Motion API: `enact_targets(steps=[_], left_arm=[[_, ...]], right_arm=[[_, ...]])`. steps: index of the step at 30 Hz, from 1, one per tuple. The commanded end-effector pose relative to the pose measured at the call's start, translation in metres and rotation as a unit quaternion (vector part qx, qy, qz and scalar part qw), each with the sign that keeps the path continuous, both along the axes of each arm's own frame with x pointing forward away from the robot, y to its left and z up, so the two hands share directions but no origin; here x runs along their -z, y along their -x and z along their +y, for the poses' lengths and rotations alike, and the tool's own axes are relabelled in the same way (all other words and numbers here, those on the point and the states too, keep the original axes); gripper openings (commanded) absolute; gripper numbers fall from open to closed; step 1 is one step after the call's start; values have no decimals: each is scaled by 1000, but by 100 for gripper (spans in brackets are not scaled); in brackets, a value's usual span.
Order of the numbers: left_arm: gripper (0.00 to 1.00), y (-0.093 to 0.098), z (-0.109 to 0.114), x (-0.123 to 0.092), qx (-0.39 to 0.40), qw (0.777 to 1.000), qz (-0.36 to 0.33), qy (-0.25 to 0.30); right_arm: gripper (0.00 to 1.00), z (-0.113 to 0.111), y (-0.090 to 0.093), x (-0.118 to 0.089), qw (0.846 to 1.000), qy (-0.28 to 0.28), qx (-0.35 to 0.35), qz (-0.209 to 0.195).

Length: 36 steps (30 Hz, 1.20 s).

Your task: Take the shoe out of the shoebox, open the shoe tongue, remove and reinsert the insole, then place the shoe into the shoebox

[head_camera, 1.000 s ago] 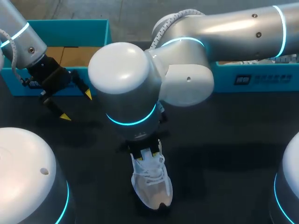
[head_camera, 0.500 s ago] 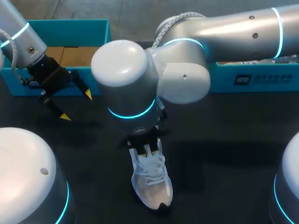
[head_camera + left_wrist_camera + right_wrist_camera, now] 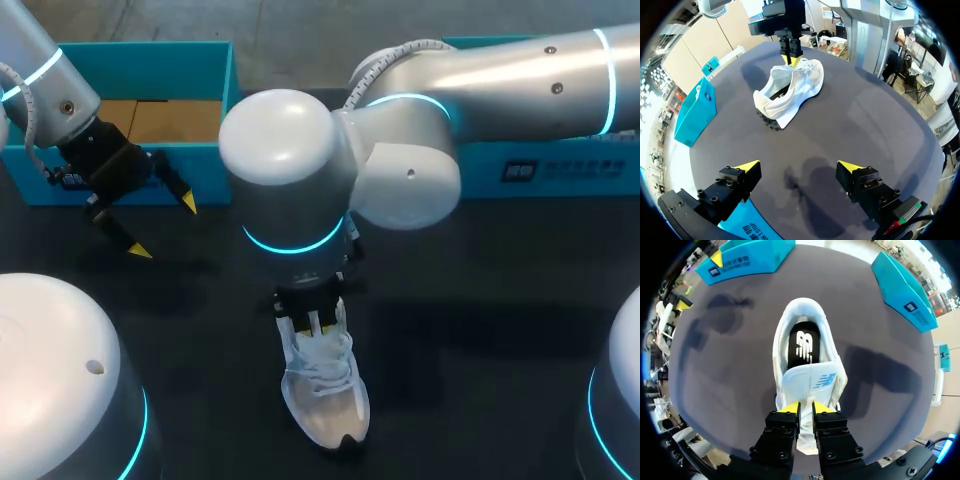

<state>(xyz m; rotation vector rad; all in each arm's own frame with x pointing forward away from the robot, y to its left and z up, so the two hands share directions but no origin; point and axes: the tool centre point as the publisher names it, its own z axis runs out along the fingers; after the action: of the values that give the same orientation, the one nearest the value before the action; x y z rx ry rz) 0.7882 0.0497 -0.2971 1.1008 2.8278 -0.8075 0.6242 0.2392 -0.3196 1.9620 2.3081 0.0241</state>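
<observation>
We are pinching the soft tongue (image 3: 812, 377) of the shoe (image 3: 325, 395) in our right gripper (image 3: 806, 409); our left gripper (image 3: 799, 166) is hanging open. Light, it likely needs steadying at the heel (image 3: 801, 307).

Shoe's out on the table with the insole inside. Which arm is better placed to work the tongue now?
Right. The right pincer sits at the tongue of the shoe, with the insole just ahead. The left pincer hangs open by the shoebox, well away.

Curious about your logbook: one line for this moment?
shoe: on table | insole: inside | right pincer: shut on tongue | left pincer: open, empty
</observation>
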Motion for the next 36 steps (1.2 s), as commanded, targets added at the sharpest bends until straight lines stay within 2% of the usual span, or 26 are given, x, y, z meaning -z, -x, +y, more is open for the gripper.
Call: enact_targets(steps=[1, 8, 14, 24, 33, 36], left_arm=[[100, 0, 0, 0, 0, 1000, 0, -2], [100, 0, 0, 0, 0, 1000, 0, -2], [100, 0, 0, 0, 0, 1000, 0, -2], [100, 0, 0, 0, 0, 1000, 0, -2], [100, 0, 0, 0, 0, 1000, 0, -2], [100, 0, 0, 0, 0, 1000, 0, -2]], right_arm=[[16, 7, 18, -3, 996, -3, 93, -19], [16, 12, 28, 4, 995, -8, 98, -11], [16, 18, 23, 15, 996, -16, 92, -4], [15, 3, 10, 32, 994, -15, 103, 14], [14, 0, 5, 29, 995, -19, 102, 5], [15, 2, 6, 21, 995, -23, 100, -12]])
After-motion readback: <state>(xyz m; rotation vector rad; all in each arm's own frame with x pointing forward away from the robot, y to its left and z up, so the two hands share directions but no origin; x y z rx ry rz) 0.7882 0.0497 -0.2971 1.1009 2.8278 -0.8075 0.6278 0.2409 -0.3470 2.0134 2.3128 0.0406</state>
